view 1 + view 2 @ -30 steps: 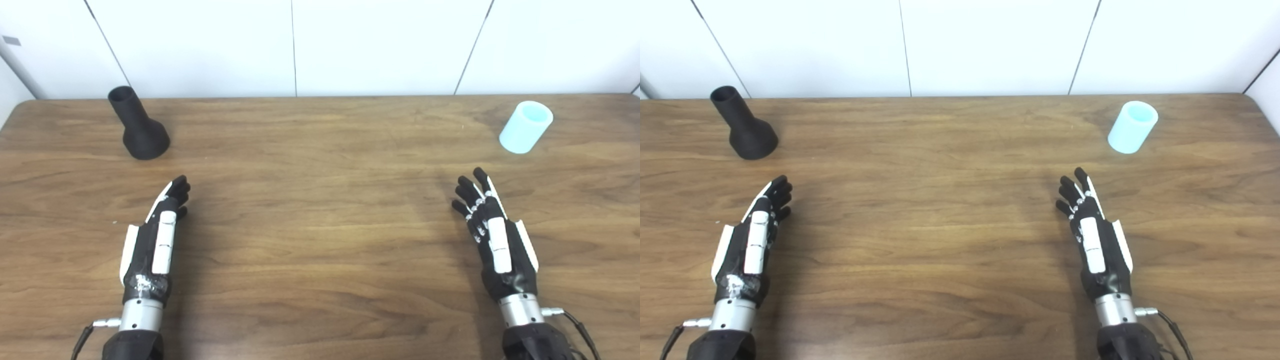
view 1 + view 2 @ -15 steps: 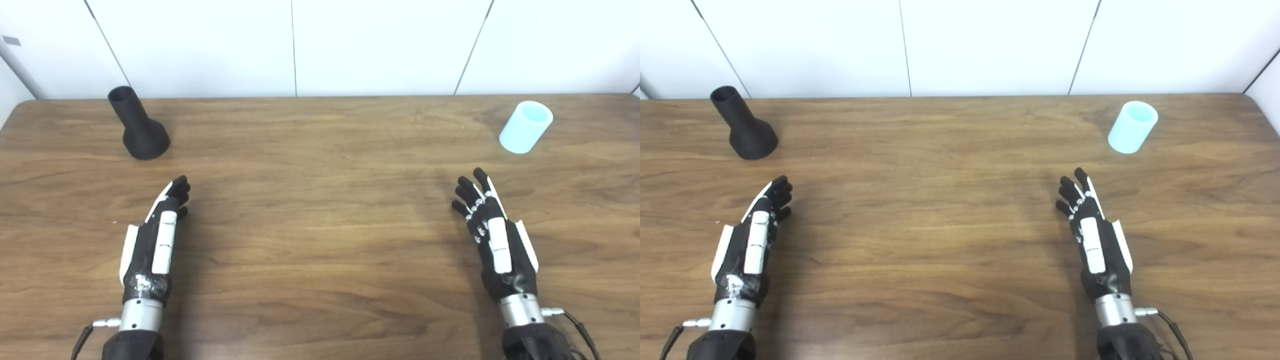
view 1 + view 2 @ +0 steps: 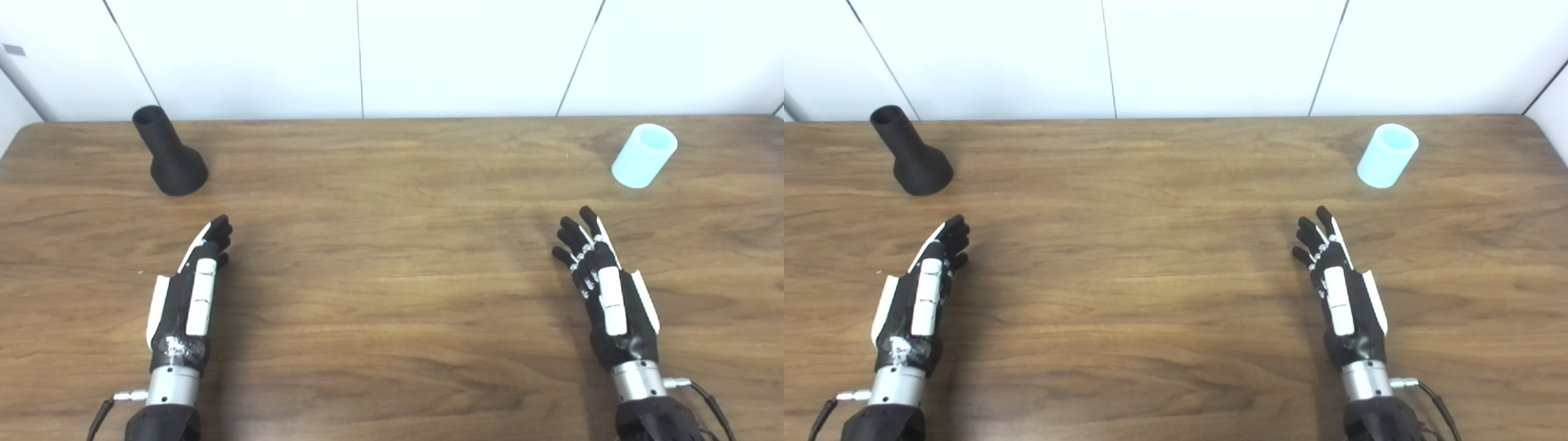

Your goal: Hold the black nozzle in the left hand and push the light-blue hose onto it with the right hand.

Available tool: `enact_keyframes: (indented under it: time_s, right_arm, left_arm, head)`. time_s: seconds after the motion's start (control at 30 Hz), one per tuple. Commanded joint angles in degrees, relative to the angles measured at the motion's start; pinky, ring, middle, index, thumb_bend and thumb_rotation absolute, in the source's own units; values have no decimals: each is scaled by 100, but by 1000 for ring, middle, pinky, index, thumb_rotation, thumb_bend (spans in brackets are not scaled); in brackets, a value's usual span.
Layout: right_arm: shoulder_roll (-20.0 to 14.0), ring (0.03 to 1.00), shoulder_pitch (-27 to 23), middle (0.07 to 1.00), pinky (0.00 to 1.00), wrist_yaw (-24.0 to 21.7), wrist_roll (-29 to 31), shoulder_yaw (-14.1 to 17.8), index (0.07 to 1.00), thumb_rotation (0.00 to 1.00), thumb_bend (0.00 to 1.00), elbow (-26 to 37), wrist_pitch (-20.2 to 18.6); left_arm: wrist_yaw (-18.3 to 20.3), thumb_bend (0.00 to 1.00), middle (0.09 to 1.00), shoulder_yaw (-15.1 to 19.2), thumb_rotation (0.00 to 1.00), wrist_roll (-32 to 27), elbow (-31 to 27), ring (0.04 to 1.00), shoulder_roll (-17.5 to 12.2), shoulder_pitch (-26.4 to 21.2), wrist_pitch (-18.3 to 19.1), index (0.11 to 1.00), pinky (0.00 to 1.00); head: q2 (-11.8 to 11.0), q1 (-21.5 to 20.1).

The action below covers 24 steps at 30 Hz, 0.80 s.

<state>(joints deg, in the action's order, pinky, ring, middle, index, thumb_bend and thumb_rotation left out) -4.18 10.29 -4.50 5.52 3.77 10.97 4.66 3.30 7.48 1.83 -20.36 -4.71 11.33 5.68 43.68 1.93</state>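
Nothing has moved in the last second: the left hand [image 3: 193, 285] and right hand [image 3: 603, 285] still wait open and empty over the table [image 3: 392, 275], far from the black nozzle [image 3: 169, 153] and light-blue hose [image 3: 643, 155], so the job has not started.

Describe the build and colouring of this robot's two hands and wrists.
The left hand and right hand match: black fingers and palms with white plates along the thumb and outer edge, silver metal wrist cuffs, black forearms, and a thin black cable at each wrist.
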Motion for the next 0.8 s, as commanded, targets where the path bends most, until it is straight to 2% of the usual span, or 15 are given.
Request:
enact_keyframes:
  time_s: [0.0,0.77]
  right_arm:
    - [-22,930,28,920,886,-10,53,4,970,962,615,81,76]
    - [-10,930,23,919,890,4,33,-4,972,964,611,110,60]
  left_arm:
    - [18,476,923,-45,921,-29,-180,934,-55,381,-160,916,930]
    - [17,472,924,-45,923,-28,-221,940,-46,392,-101,914,935]
  head:
    - [2,5]
    - [4,-2]
